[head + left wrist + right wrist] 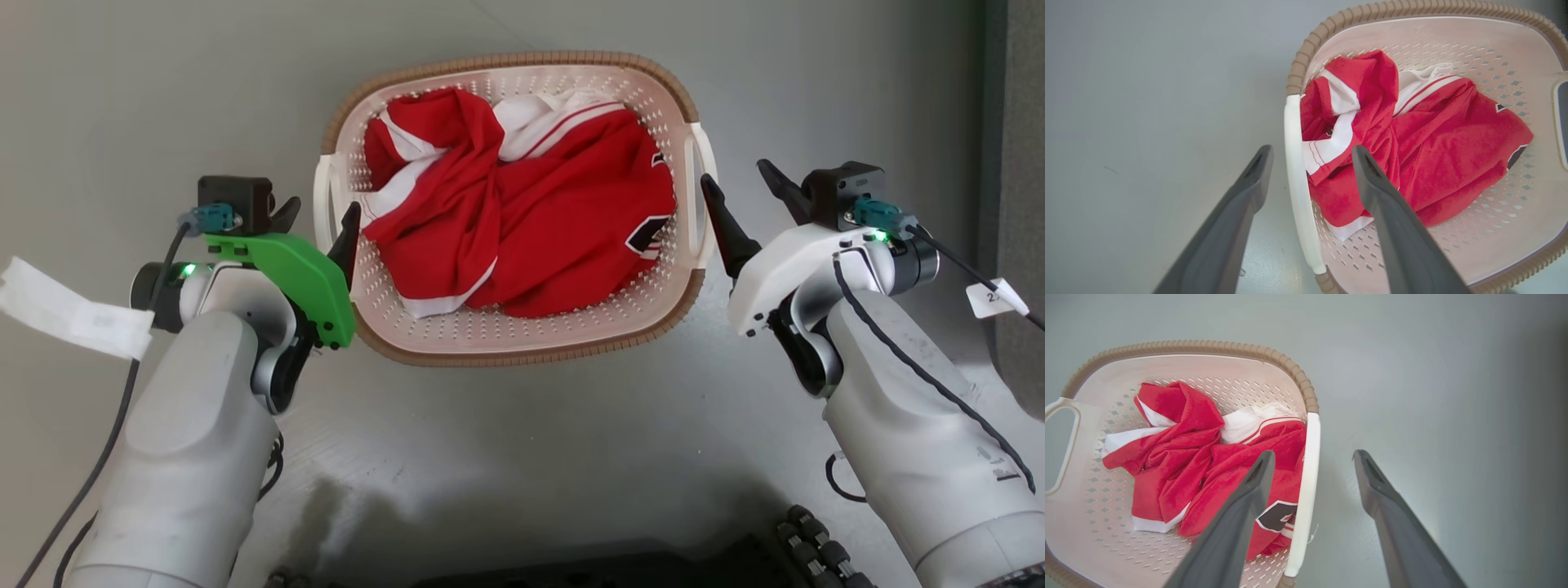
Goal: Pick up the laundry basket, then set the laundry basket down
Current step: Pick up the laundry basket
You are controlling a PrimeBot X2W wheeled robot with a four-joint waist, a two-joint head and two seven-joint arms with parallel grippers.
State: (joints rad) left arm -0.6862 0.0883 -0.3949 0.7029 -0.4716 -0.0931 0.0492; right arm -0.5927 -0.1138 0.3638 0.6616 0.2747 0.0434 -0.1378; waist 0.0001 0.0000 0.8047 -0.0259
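The laundry basket (506,61) stands on the grey table (122,98) between both arms, with a red and white garment (555,220) inside. The left pincer (321,208) is open, one finger on each side of the left white handle (1298,183). The right pincer (735,173) is open too, around the right handle (1306,477).

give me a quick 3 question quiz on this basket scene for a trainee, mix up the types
1. True or false: the left hand is shut on the laundry basket.
2. What lies in the basket? A) red and white garment B) blue towel C) nothing
3. Fill in: the right hand is open, its fingers straddling the basket's white ____.
Key: 1 false, it is open; 2 A; 3 handle.
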